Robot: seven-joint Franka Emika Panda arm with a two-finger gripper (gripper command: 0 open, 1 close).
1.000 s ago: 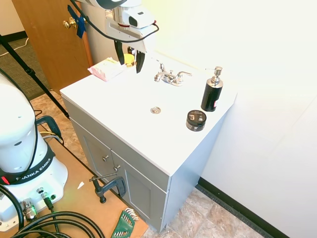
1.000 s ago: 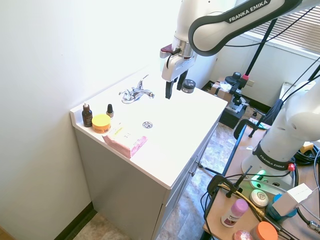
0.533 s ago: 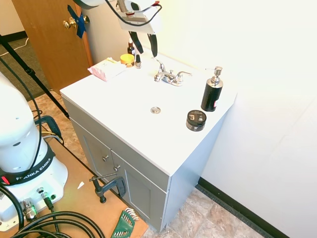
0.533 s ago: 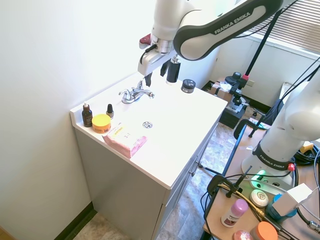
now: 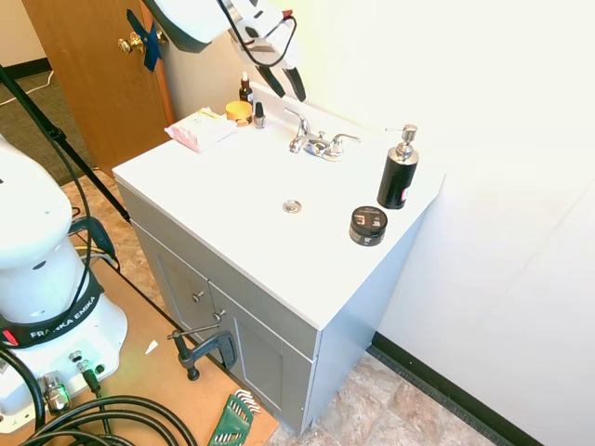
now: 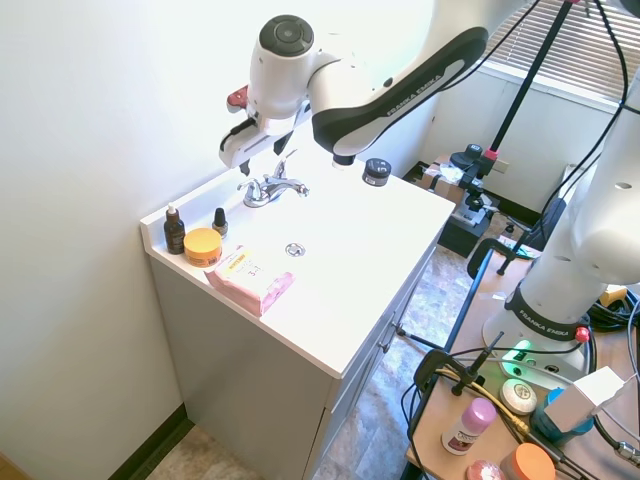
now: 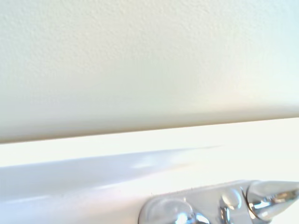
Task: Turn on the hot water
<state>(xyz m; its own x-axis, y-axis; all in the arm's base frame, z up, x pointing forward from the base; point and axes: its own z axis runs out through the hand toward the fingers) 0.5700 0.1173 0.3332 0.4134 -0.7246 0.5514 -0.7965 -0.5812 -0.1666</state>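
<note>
The hand [image 6: 243, 160], fingers spread and holding nothing, hangs above the faucet [image 6: 269, 187] — it could catch the wrong handle or slide off the slick chrome.

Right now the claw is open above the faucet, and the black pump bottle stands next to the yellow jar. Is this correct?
Not quite. The claw is open above the faucet, but the pump bottle stands at the other end of the counter, next to a black tin. Two small dropper bottles stand beside the yellow jar. The first exterior view shows it.
</note>
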